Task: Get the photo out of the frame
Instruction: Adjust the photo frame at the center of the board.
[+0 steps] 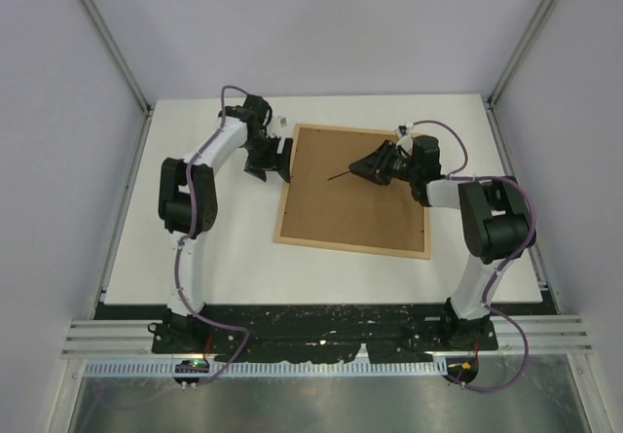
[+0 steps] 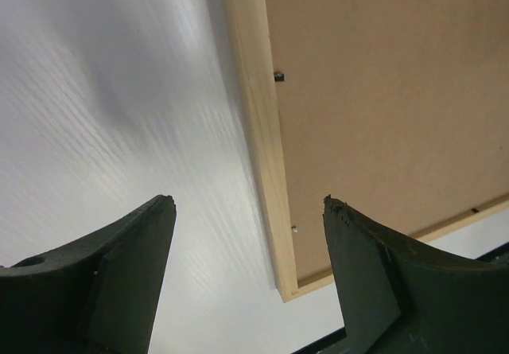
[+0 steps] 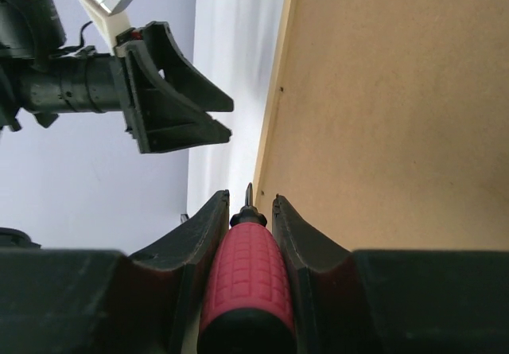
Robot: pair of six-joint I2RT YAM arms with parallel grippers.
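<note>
The frame (image 1: 360, 209) lies face down on the white table, its brown fibreboard back up inside a light-wood border (image 2: 262, 147). The photo is hidden beneath that back. My left gripper (image 1: 282, 161) hangs open at the frame's left edge, jaws straddling the wooden border (image 2: 248, 203), touching nothing. My right gripper (image 1: 375, 167) hovers over the back's upper right, shut on a red-handled screwdriver (image 3: 246, 274). Its thin shaft (image 1: 341, 174) points left across the board (image 3: 398, 107), towards the left gripper (image 3: 227, 119).
Small metal tabs (image 2: 279, 75) (image 2: 294, 229) sit along the inner edge of the border. White table (image 1: 195, 258) surrounds the frame, with enclosure walls on three sides and a black strip (image 1: 321, 311) at the near edge.
</note>
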